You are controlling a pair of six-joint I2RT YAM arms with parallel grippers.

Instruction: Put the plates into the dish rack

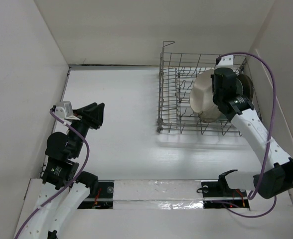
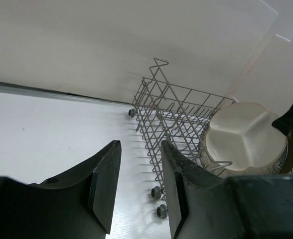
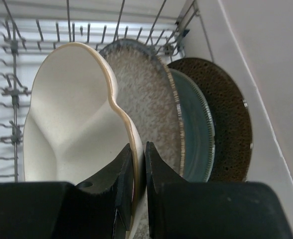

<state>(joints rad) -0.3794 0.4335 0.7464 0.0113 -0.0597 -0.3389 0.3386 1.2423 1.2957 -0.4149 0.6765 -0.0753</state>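
Note:
The wire dish rack [image 1: 174, 94] [image 2: 176, 107] [image 3: 17, 64] stands at the back right of the table. Inside it, on edge, stand a speckled beige-grey plate [image 3: 146, 99], a grey-blue plate [image 3: 196, 129] and a brown plate [image 3: 226, 114]. A cream plate [image 3: 72, 124] [image 1: 204, 94] [image 2: 246, 137] stands to the left of them, with my right gripper [image 3: 139, 159] [image 1: 221, 84] shut on its rim. My left gripper [image 2: 139, 184] [image 1: 94, 117] hovers over the table's left side, open and empty, facing the rack.
White walls close in the table at the left, back and right; the rack sits close to the right wall [image 1: 281, 64]. A metal strip [image 1: 156, 191] runs along the near edge between the arm bases.

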